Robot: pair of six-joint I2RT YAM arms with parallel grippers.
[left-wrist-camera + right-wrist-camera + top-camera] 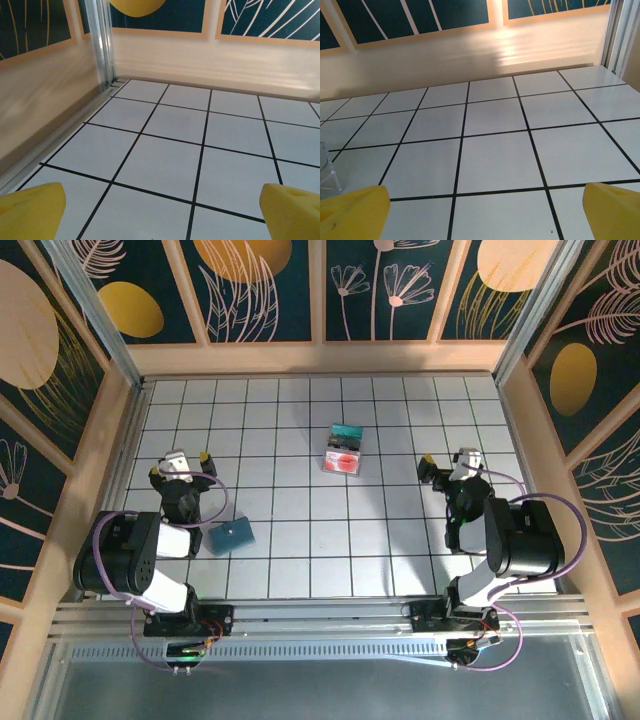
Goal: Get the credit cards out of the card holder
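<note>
Cards (343, 450) lie stacked mid-desk (400, 540) in the top view, in the clear holder, well apart from the wallet (231, 535), which we see flat just beside the left arm. The left end effector (181, 464) and right end effector (447, 462) stand wide, holding nothing. In the left wrist view we find yellow fingertips (32, 210) spread over white tiles. The right wrist view shows its fingertips (612, 212) likewise.

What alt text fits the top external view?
Teal and pink-red credit cards lie near the middle of a white tiled table, in a clear card holder, apart from the slate-blue wallet, which lies beside the left arm. Both arms sit at the near edge, left fingers and right fingers open and empty.
</note>
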